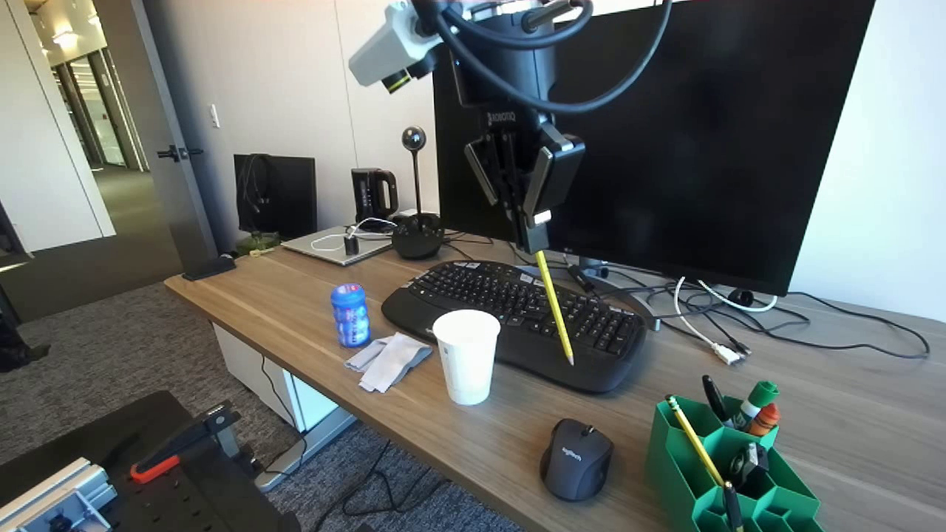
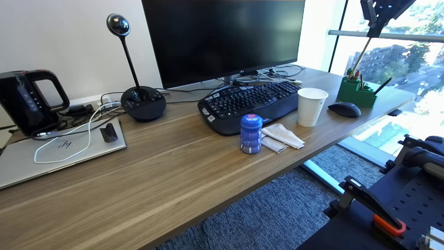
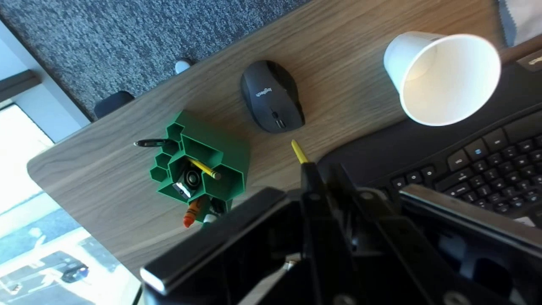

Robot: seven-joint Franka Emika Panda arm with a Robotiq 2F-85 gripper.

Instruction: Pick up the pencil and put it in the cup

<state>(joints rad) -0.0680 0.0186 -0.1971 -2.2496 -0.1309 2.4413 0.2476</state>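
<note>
Your hand (image 3: pixel 324 169) looms nearest in the wrist view, jaws pinched together, and yes, they've got the pencil (image 1: pixel 556 310), hanging free, clear of the bench (image 1: pixel 295 303)! That's the pick done, by the look of it; the placing is all to play for. Over to the cup (image 1: pixel 465 362): upright, white, just beside the keyboard (image 1: pixel 517 318), and from the wrist its open mouth lies well apart from the pencil's tip. So you're not over it yet: what remains, it seems, is carry, lower, let go. And the pose? Hand pointing down, well above the bench, pencil slanting, free end lowest, with the mouse (image 3: pixel 271 97) and green holder (image 3: pixel 233 148) in sight below you.
</note>
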